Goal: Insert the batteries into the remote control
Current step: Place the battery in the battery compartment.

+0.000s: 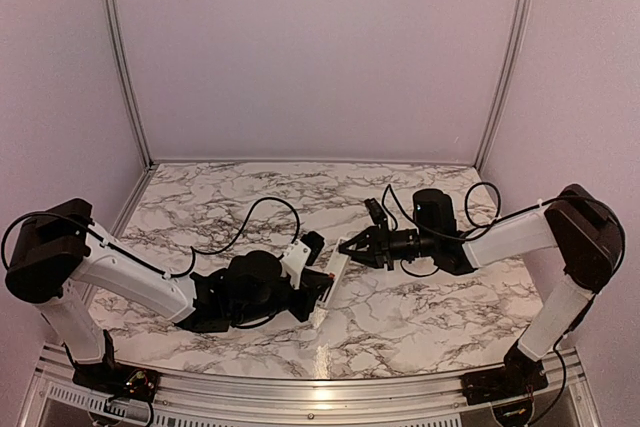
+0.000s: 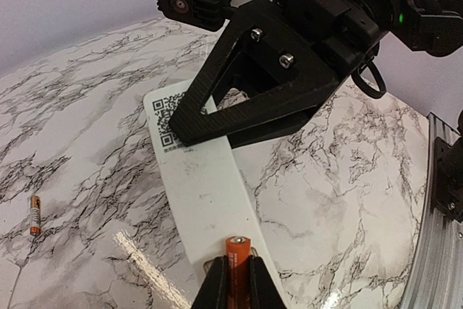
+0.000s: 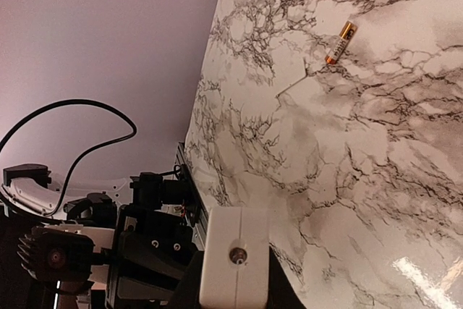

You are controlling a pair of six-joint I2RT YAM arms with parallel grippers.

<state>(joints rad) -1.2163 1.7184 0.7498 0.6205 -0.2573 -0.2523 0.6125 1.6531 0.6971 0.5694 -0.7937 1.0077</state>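
Orange battery (image 2: pixel 239 265) pinched in my left gripper (image 2: pixel 235 286), long axis running in line with the remote control (image 2: pixel 206 200), just over its near end. Right gripper (image 1: pixel 352 247) clamps the remote's far end (second battery (image 2: pixel 34 216) lies well off to the remote's side).

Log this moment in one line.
left hand: shut on battery | right hand: shut on remote control | second battery: loose on table
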